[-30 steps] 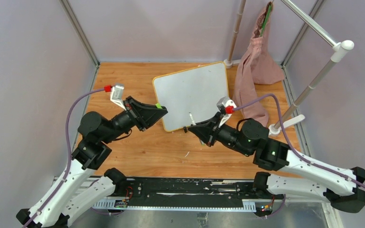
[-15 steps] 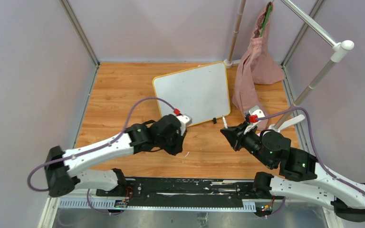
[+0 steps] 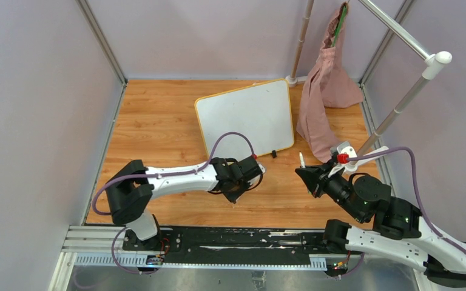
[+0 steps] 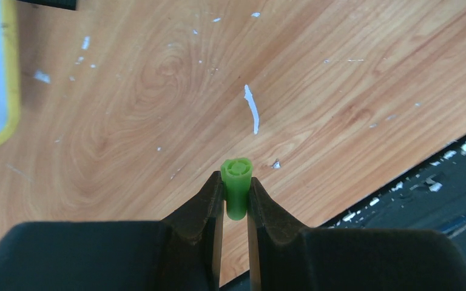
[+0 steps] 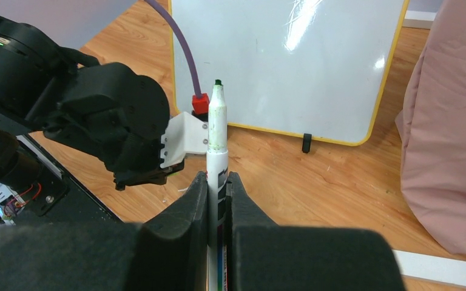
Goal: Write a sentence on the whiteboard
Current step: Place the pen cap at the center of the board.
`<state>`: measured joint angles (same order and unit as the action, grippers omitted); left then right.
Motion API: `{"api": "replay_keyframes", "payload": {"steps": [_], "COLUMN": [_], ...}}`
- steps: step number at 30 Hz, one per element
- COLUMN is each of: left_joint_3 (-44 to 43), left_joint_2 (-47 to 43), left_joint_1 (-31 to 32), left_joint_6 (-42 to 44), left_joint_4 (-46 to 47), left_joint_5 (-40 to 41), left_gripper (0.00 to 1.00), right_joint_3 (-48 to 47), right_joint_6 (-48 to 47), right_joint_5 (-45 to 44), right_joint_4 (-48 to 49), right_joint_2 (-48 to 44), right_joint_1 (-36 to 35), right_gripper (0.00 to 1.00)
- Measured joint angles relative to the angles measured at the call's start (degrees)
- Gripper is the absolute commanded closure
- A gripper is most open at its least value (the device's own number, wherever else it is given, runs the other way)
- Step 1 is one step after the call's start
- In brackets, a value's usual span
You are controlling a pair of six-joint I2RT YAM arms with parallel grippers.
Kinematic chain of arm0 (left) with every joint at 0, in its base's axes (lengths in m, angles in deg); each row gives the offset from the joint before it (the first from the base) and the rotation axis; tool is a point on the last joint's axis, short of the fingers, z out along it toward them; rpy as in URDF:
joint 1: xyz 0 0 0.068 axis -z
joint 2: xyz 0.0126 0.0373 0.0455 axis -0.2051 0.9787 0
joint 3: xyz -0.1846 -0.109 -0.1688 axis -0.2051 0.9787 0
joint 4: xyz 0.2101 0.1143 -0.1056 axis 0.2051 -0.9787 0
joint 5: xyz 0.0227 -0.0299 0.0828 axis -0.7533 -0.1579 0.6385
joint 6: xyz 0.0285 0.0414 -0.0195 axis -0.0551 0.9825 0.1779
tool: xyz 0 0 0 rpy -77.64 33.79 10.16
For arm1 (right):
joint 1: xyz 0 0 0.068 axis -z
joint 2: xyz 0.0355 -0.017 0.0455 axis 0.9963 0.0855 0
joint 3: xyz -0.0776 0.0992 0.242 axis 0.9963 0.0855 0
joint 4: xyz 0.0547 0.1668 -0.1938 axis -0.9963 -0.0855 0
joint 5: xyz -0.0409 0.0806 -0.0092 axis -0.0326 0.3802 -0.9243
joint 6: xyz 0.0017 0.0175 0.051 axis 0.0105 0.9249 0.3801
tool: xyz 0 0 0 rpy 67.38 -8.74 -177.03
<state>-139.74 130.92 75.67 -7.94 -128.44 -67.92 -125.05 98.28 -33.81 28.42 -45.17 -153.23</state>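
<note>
Down at the bottom of the top view, both arms reach in from the near edge over the wooden table [image 3: 158,121]. Left gripper [image 4: 235,189] is low-centre in its wrist view, with the fingers pinched tight on a little green cap [image 4: 236,179]. It's pointing down at scuffed wood close to the table's front edge, and a sliver of yellow frame shows at the far left of that frame.

Right gripper [image 5: 218,189] is clamped on a marker [image 5: 216,130] that's uncapped, dark tip sticking up mid-frame. In the top view the tip sits right of centre, below the board's lower right corner and not touching it.

Further back, the whiteboard [image 3: 246,118] is on the table in the upper centre, turned a bit askew (only 1 black foot shows, on its lower edge). Just right of it, a pink cloth bag [image 3: 324,91] hangs in the upper right.
</note>
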Motion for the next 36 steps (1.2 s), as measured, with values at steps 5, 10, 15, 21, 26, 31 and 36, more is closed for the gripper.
{"api": "replay_keyframes", "payload": {"steps": [5, 10, 15, 21, 26, 31, 36], "left_joint_3": [0.2, -0.7, -1.9, -2.2, -2.2, -2.2, -2.2], "left_joint_2": [4.9, 6.6, 10.5, 11.0, 11.0, 11.0, 11.0], "left_joint_1": [0.0, 0.0, 0.0, 0.0, 0.0, 0.0, 0.0], "left_joint_6": [-0.1, 0.3, 0.5, 0.6, 0.5, 0.5, 0.5], "left_joint_4": [0.9, 1.3, 2.1, 2.1, 2.1, 2.2, 2.1], "left_joint_5": [-0.5, -0.8, -2.0, -2.2, -2.3, -2.2, -2.1], "left_gripper": [1.0, 0.95, 0.91, 0.83, 0.75, 0.69, 0.66], "right_joint_3": [0.8, 0.9, 0.9, 0.9, 0.9, 0.9, 0.9], "right_joint_6": [0.0, 0.0, 0.0, 0.0, 0.0, 0.0, 0.0], "right_joint_5": [0.0, 0.0, 0.0, 0.0, 0.1, 0.1, 0.1], "right_joint_4": [-1.0, -1.1, -1.1, -1.1, -1.1, -1.1, -1.1], "right_joint_2": [-0.9, -1.4, -1.9, -2.5, -2.5, -2.5, -2.5], "right_joint_1": [0.0, 0.0, 0.0, 0.0, 0.0, 0.0, 0.0], "right_gripper": [1.0, 1.0, 1.0, 1.0, 1.0, 1.0, 1.0]}}
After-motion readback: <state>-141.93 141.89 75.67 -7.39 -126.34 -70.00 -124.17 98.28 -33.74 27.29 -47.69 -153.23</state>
